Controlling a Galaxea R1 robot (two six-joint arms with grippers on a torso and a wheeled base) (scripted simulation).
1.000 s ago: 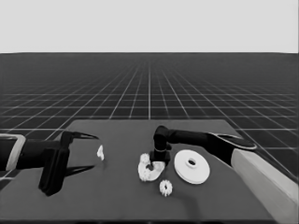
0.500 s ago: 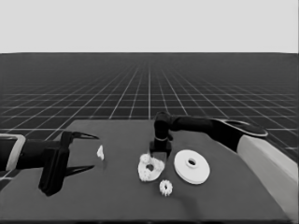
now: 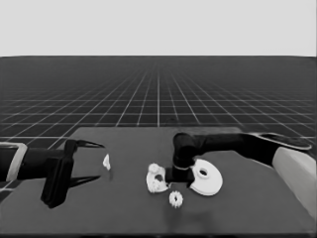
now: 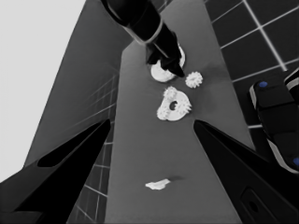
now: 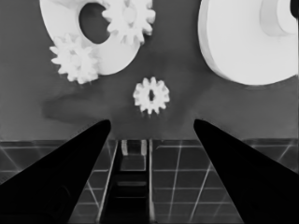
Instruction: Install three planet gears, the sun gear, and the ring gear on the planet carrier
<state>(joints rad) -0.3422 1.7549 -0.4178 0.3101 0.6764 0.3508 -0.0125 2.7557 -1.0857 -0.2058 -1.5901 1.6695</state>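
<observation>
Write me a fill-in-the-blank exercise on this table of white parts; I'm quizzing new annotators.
The right hand stands between the smaller white round part with a hole and the ___ white round part.
The right hand's two black fingers stand ___, holding nothing.
The thin white piece lies by the waiting ___ hand.
Missing words: larger; open; left.

Setting: a simulated test scene, not a real room. A dark counter (image 3: 124, 213) stands alone on a floor (image 3: 158, 94) ruled with a pale grid that runs to a flat horizon. Above it, only a blank pale band (image 3: 158, 27). No walls or furniture show. Dark machinery with small blue lights (image 4: 275, 116) sits past the counter's edge.
</observation>
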